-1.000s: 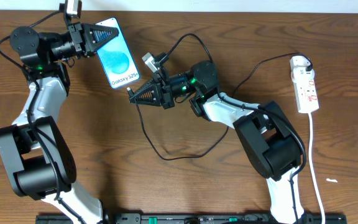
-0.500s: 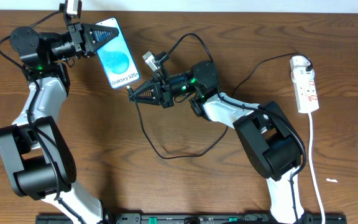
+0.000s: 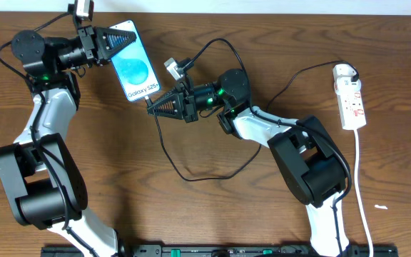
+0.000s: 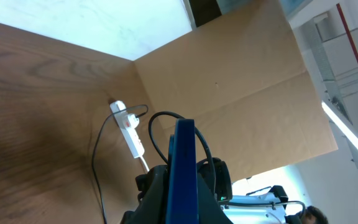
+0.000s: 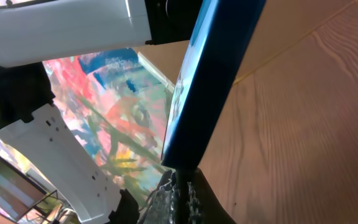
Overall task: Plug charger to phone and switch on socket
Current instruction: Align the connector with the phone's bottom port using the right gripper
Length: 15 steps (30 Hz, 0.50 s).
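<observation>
My left gripper (image 3: 123, 39) is shut on the top end of the phone (image 3: 135, 66), which shows its blue "Galaxy S25" screen at the table's upper left. In the left wrist view the phone (image 4: 183, 174) is seen edge-on between the fingers. My right gripper (image 3: 152, 107) is shut on the charger (image 3: 166, 146) plug, its tip touching the phone's bottom edge. In the right wrist view the plug (image 5: 180, 186) meets the phone's lower end (image 5: 213, 81). The black cable loops over the table toward the white socket (image 3: 352, 96) at the far right.
The socket's white cord (image 3: 362, 185) runs down the right side toward the front edge. The charger cable arcs behind the right arm (image 3: 220, 44) and loops on the wood below it. The socket also shows in the left wrist view (image 4: 129, 127).
My right gripper has nudged the plug slightly up and left, closer onto the phone's bottom edge. The left gripper and phone have not moved.
</observation>
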Each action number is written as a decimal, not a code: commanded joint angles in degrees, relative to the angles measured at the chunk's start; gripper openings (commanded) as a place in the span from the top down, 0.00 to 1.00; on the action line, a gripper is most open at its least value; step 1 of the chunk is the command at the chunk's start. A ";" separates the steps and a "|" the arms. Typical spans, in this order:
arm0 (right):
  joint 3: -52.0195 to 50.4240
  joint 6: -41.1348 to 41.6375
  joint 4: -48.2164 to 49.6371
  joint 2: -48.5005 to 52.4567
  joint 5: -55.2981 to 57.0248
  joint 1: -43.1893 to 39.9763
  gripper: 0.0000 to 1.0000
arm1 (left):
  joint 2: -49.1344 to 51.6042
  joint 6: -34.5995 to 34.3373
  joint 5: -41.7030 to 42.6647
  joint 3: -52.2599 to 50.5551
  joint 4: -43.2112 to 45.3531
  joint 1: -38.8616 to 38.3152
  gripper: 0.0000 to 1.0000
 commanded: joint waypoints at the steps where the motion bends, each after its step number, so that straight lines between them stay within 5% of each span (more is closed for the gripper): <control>1: 0.70 -0.85 0.02 0.02 1.14 0.15 0.99 | -1.05 1.73 0.28 -0.07 0.31 0.13 0.93; 15: 0.70 -0.85 -0.02 0.02 0.72 0.20 0.99 | -1.05 2.32 0.28 -0.07 0.31 0.13 0.93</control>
